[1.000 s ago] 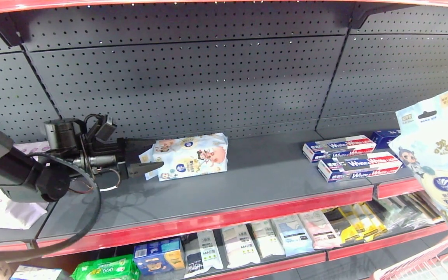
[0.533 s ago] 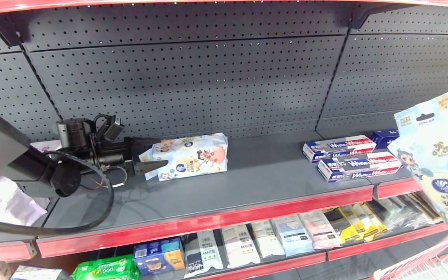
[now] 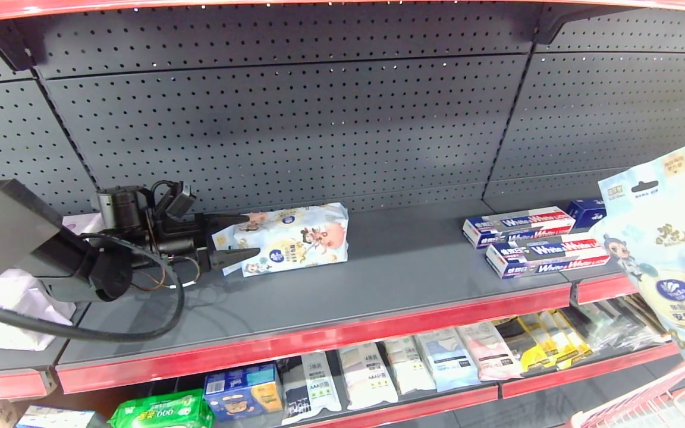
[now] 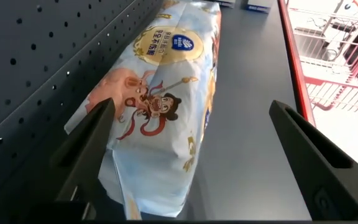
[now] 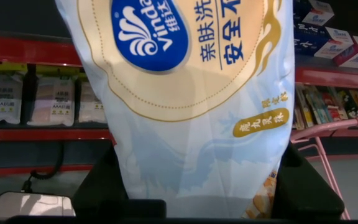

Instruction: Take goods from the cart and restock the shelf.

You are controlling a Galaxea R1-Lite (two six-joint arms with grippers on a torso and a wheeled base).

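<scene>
Left end effector (image 4: 191,109) stands open astride the soft tissue pack (image 3: 286,238), likely light, squashy, slick-filmed, best pinched across its width; right end effector (image 5: 197,186) clamps a similar bag (image 5: 191,93).

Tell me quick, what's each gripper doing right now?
Left gripper: open, straddling the pack's end.
Right gripper: shut on a bag.
</scene>
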